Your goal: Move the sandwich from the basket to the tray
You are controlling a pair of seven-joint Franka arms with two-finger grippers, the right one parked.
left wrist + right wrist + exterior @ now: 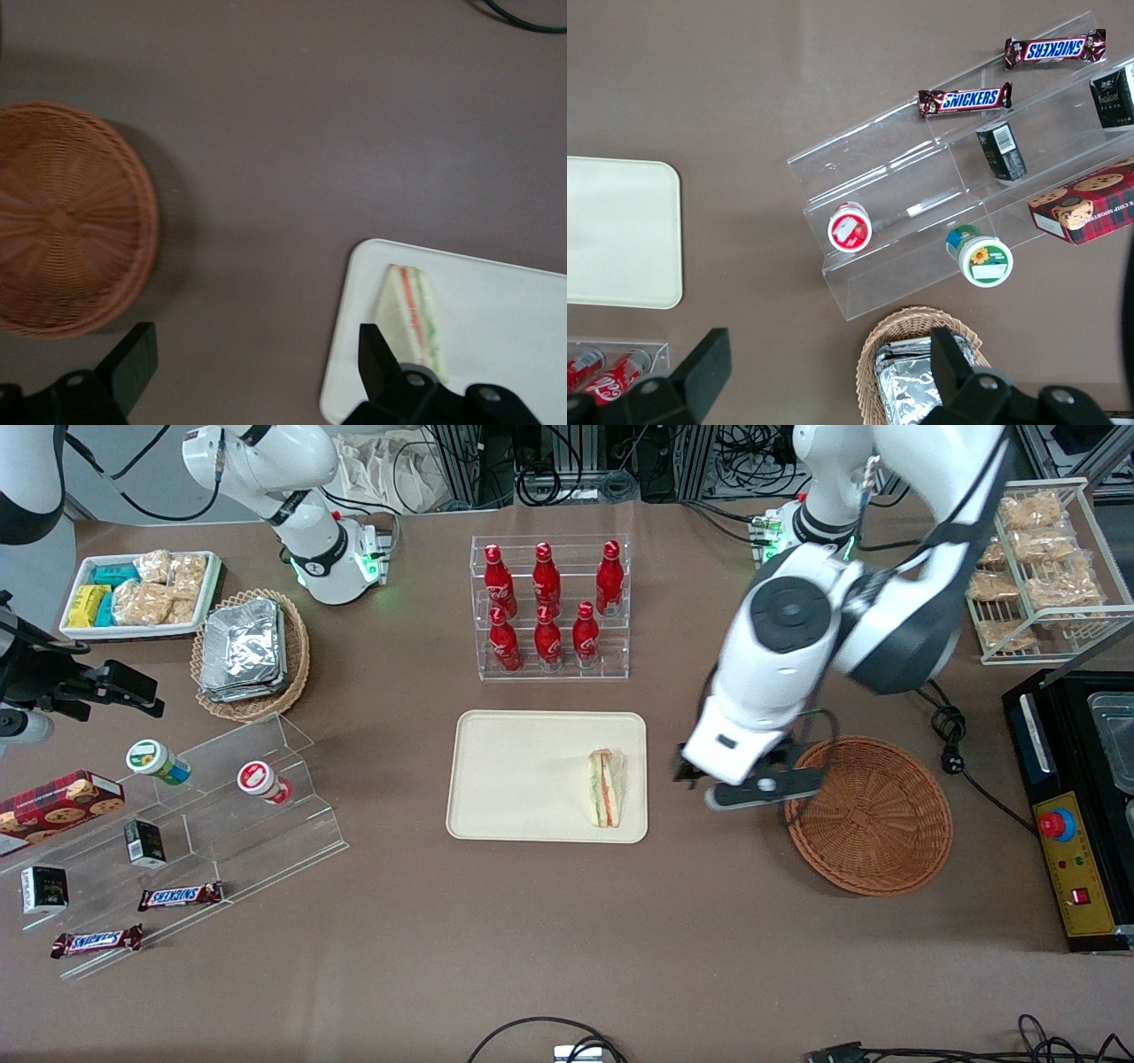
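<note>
**A:** Where is the sandwich sitting right now?

**B:** It is lying on the cream tray, close to the tray edge that faces the working arm's end of the table. The round brown basket is sitting empty on the table, well apart from the tray.

**A:** How would it be handling, if someone had to pick it up?

**B:** Judging by its look, it is a light, soft wedge of pale bread with orange, green and white layers showing along its cut face. It is likely squashing easily and its layers could be sliding apart, so a gentle pinch across the two flat bread sides, near the thick middle, seems the safest hold.

**A:** And what is the gripper doing?

**B:** It is hanging over bare table between the tray and the basket, just beside the basket's rim. In the wrist camera its two black fingers are standing wide apart, with brown tabletop and a corner of the tray showing in the gap. It is holding nothing and touching nothing.

**A:** So how far along is the job looking?

**B:** With the sandwich resting on the tray and the basket empty, the placing appears done.
</note>
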